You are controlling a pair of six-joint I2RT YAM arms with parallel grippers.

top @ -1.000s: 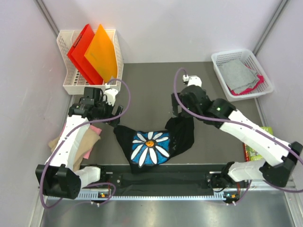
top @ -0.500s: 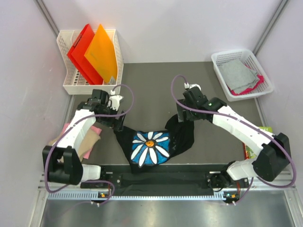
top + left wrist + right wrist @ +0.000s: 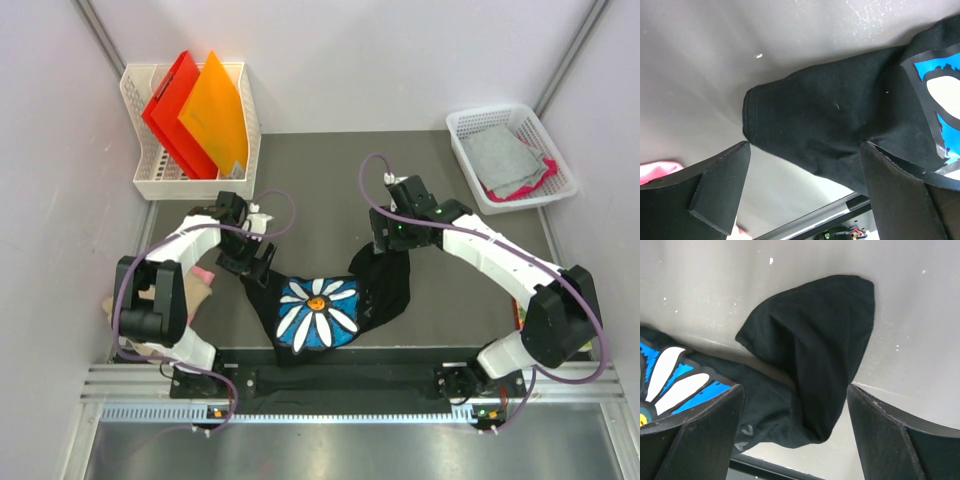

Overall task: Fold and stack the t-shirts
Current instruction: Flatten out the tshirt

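The black t-shirt [image 3: 375, 290] with a white daisy on a blue patch [image 3: 318, 312] lies crumpled near the table's front edge. My left gripper [image 3: 252, 268] hangs open over its left sleeve [image 3: 810, 120]; in the left wrist view the sleeve's edge lies between the spread fingers [image 3: 722, 182]. My right gripper [image 3: 392, 243] is open over the bunched right sleeve [image 3: 815, 355], which reaches down between its fingers [image 3: 890, 435]. Neither grips the cloth. A tan shirt [image 3: 165, 292] and a pink shirt [image 3: 204, 273] lie at the left, partly under the left arm.
A white basket [image 3: 150, 180] at the back left holds red and orange folders [image 3: 195, 115]. Another white basket [image 3: 470, 125] at the back right holds grey and pink cloth [image 3: 505, 160]. The table's front rail [image 3: 330, 380] runs partly under the shirt's lower edge.
Both arms have come down toward the black shirt. The left gripper moved right and nearer onto the left sleeve. The right gripper settled over the right sleeve, jaws slightly narrower.
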